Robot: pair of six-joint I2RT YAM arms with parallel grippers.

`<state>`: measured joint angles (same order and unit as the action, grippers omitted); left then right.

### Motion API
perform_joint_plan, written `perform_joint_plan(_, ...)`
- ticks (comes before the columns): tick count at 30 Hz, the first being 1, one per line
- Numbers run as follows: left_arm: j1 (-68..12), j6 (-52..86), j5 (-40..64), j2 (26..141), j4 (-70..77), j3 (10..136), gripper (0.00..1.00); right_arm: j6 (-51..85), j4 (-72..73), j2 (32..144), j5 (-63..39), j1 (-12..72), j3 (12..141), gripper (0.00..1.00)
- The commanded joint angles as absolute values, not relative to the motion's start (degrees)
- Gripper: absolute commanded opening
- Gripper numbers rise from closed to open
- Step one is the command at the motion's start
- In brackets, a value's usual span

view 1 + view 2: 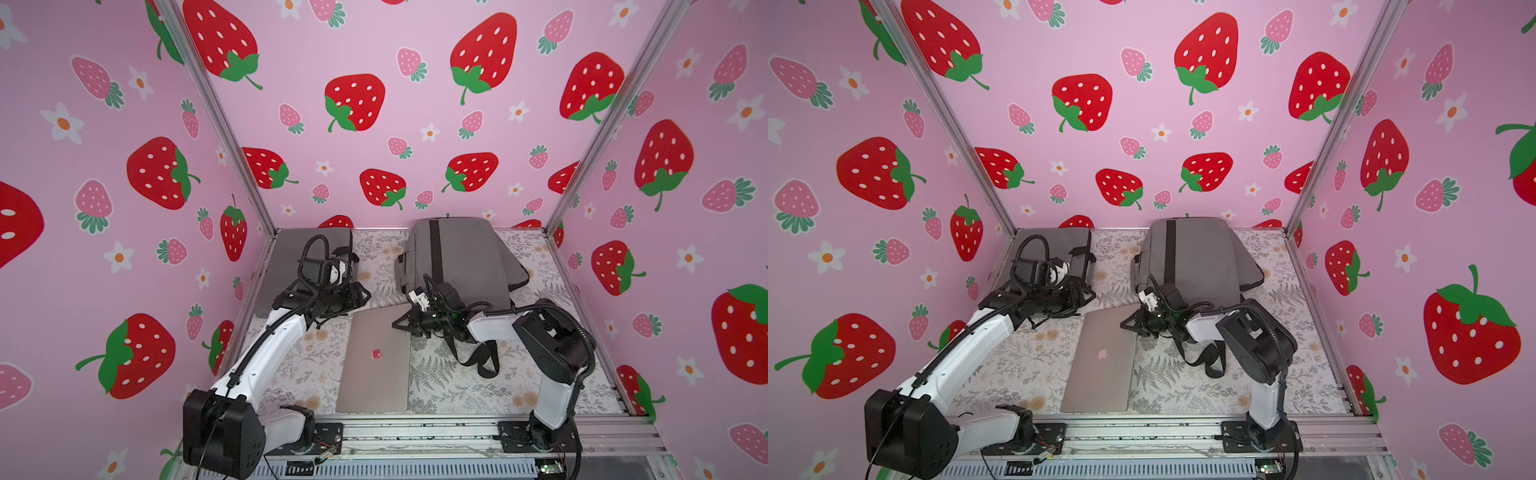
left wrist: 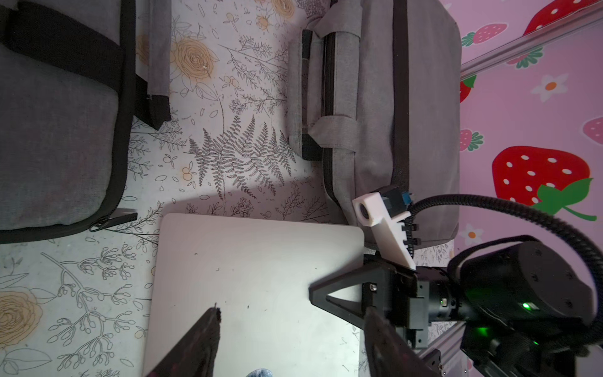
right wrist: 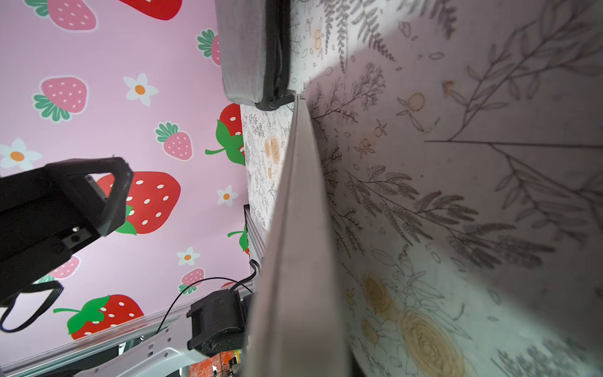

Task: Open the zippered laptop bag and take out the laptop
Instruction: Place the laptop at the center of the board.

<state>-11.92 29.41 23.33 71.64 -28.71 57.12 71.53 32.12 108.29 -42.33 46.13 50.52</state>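
1. Strawberry-print walls enclose a floral mat (image 1: pixel 457 382). The laptop (image 1: pixel 376 365) is held tilted over it, closed and fully out of the bag (image 1: pixel 465 257). The bag rests just beyond the laptop's far right corner, and a second bag (image 1: pixel 291 257) lies beyond its far left corner.
2. The right gripper (image 2: pixel 326 295) appears clamped on the laptop's right edge near the far corner, with one finger laid over the lid. The edge is thin and smooth and is gripped well off centre. As the laptop is lifted by this hold alone, it could twist, slip out and be dropped.
3. The left gripper (image 2: pixel 293 315) hangs above the laptop's far left part, spread wide and grasping nothing. If it were lowered carelessly, the lid could be scraped or pressed by a fingertip. The two grippers are close together over the laptop, so a collision is possible.
4. A strap (image 1: pixel 478 357) lies right of the laptop, under the right arm. It could be snagged, and the bag dragged along with it.
5. The laptop's near edge lies at the front rail (image 1: pixel 415 432). A pull that way could carry the laptop off the mat.
6. The laptop's far right part is raised off the mat.
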Motion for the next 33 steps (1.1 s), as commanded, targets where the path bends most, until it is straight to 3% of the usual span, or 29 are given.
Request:
perform_joint_plan(1,-11.43,30.49,25.49,72.05,-27.42,57.52,0.72,76.81,42.24,109.76,-44.46,47.33,53.95,0.0)
perform_joint_plan(10,-11.07,30.29,26.35,73.68,-27.0,57.48,0.72,79.31,45.48,116.88,-46.01,48.38,57.15,0.0)
perform_joint_plan(15,-10.99,29.77,26.11,74.53,-27.05,57.72,0.72,77.54,44.32,119.39,-46.5,47.82,58.86,0.05)
perform_joint_plan(19,-10.9,29.47,26.08,75.06,-27.15,57.81,0.72,77.15,44.38,120.91,-46.5,47.72,58.99,0.14)
perform_joint_plan(33,-10.88,29.43,27.11,76.45,-27.57,58.97,0.72,66.98,27.87,114.15,-38.39,46.34,55.54,0.64)
